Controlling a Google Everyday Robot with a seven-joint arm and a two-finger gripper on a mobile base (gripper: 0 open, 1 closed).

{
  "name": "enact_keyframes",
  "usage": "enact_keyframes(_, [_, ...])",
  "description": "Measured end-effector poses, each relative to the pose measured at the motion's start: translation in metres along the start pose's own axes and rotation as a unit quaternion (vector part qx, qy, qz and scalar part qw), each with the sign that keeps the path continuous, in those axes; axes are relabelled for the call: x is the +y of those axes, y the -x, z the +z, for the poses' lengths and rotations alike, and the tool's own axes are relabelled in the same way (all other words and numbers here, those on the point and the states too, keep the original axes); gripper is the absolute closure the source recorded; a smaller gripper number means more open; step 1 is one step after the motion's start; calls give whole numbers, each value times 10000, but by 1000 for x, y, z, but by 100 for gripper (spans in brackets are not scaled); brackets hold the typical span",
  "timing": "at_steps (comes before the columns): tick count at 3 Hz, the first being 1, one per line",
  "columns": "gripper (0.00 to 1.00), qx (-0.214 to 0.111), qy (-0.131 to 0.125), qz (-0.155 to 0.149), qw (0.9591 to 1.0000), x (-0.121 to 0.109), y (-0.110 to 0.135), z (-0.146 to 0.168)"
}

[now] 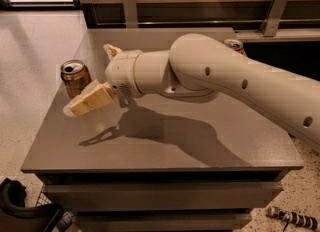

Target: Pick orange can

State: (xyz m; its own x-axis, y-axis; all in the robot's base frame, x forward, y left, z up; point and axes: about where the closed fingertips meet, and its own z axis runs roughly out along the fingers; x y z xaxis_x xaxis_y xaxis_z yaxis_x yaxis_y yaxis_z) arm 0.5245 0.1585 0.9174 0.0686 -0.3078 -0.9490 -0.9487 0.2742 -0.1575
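The orange can point(74, 77) stands upright near the left edge of the grey table point(200, 151). It is golden tan with a silver top. My gripper point(90, 79) reaches in from the right and is open. Its front finger point(92, 100) lies low in front of the can and covers the can's lower right side. Its rear finger point(111, 51) sticks up behind and to the right of the can. The can sits at the mouth of the fingers, and I cannot tell if it is touched.
A second can point(234, 45) with a silver top peeks out behind my arm at the table's back right. The table's left edge is close to the orange can. A dark object point(25, 211) sits on the floor at the lower left.
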Motion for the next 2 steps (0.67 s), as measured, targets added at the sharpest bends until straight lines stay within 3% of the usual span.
enact_keyframes(1, [0, -226, 155, 200, 9994, 0, -6, 33])
enact_keyframes(2, [2, -522, 341, 635, 9960, -2, -21, 68])
